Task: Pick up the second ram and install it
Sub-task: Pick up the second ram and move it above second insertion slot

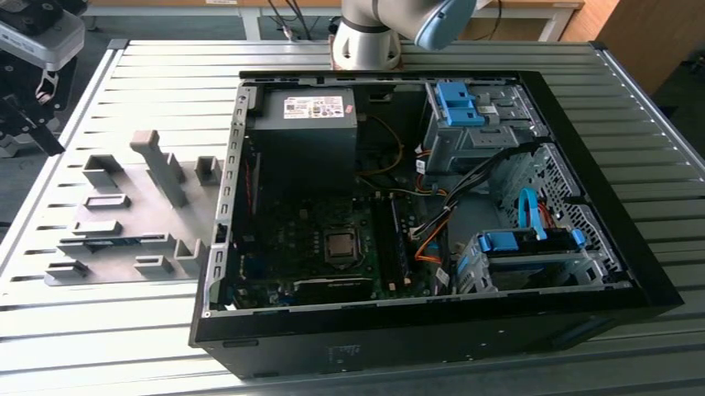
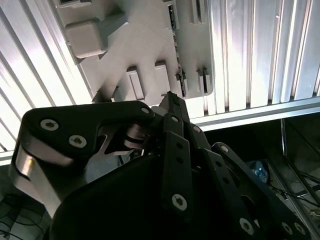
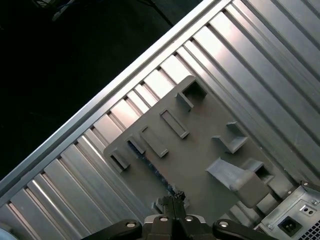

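Observation:
The second ram [image 1: 137, 240] is a thin green-blue stick standing on its long edge between low blocks on the grey fixture plate [image 1: 144, 276], at the exterior view's left of the open computer case [image 1: 441, 318]. The first wrist view shows it as a dark bluish strip [image 3: 150, 162] running across the plate toward my fingertips. My gripper [image 1: 33, 124] hangs high over the table's far-left edge, apart from the plate. In both wrist views its black fingers [image 3: 172, 200] meet at a point [image 2: 170, 97], shut with nothing between them.
Taller grey fixture posts [image 1: 160, 165] stand on the plate near the case wall. Inside the case are the motherboard with long black slots [image 1: 388, 243], a power supply [image 1: 309, 111], blue drive brackets [image 1: 457, 103] and loose cables. The ribbed metal table [image 1: 99, 338] surrounds everything.

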You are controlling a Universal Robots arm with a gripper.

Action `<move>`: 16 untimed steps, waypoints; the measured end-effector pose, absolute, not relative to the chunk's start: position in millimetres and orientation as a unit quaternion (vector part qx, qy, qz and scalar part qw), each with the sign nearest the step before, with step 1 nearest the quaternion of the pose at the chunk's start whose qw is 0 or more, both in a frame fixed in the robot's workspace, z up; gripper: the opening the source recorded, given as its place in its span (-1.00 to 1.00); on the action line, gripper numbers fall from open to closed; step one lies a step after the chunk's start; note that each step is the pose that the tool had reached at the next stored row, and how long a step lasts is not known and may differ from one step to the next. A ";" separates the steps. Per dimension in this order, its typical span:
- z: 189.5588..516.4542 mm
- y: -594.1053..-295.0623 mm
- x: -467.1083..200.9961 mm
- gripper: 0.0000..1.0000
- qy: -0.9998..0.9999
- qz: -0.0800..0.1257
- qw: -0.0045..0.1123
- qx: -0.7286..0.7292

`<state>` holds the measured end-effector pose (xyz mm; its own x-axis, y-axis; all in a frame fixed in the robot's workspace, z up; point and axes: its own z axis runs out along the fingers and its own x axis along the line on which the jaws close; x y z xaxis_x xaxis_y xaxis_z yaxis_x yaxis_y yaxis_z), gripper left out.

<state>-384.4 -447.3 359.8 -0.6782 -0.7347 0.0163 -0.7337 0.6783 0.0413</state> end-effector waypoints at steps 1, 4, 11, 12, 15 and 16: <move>359.8 -447.3 -384.5 -0.79 -0.916 -0.016 0.016 0.401; 359.8 -447.3 -384.4 -0.79 -0.915 -0.016 0.016 0.402; 359.8 -447.3 -384.4 -0.79 -0.915 -0.016 0.016 0.403; 359.8 -447.3 -384.4 -0.79 -0.915 -0.016 0.016 0.403; 359.8 -447.3 -384.4 -0.79 -0.914 -0.016 0.016 0.405; 359.8 -447.3 -384.4 -0.79 -0.913 -0.015 0.016 0.408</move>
<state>-384.4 -447.3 359.8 -0.6667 -0.7451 0.0163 -0.7442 0.6667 0.0412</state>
